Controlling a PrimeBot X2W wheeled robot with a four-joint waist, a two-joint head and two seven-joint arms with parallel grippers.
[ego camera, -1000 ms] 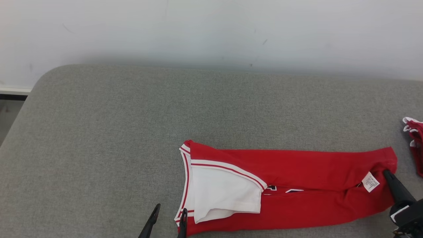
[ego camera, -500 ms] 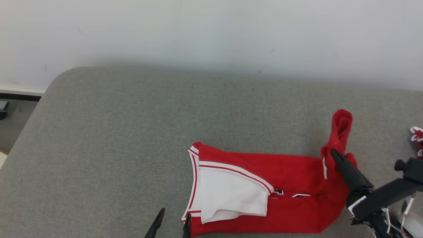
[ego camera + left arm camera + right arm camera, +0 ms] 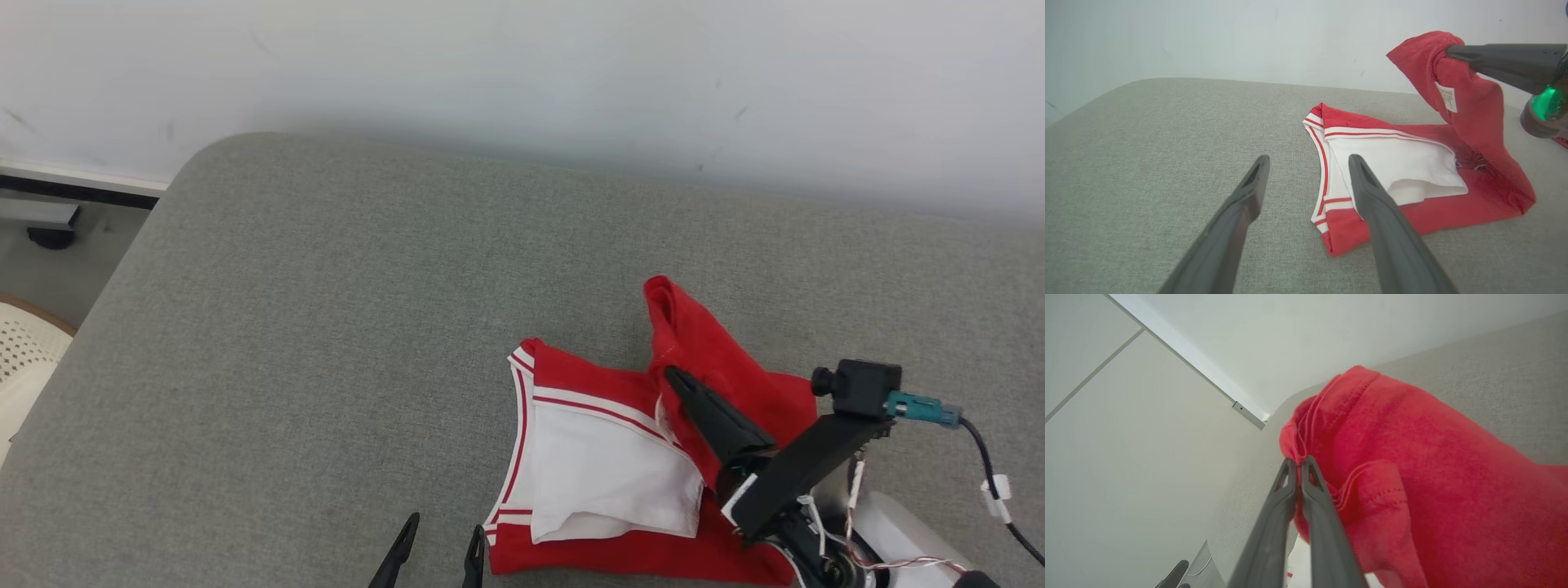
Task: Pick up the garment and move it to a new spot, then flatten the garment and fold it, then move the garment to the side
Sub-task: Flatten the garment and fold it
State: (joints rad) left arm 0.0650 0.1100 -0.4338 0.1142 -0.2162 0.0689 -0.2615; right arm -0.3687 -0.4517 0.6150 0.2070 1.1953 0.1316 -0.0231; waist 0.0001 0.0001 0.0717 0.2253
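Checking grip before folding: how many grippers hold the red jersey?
1: right gripper, shut on the raised end of the red jersey. Left gripper open beside it.

My head camera looks forward and down from above onto the grey worktop [image 3: 326,327], with the wall beyond. The left wrist camera sits low, facing along the left tool [image 3: 1308,160] across that surface. The right wrist camera is tilted and very close, looking along the right tool [image 3: 1299,459]. All three views share the garment [image 3: 735,367].
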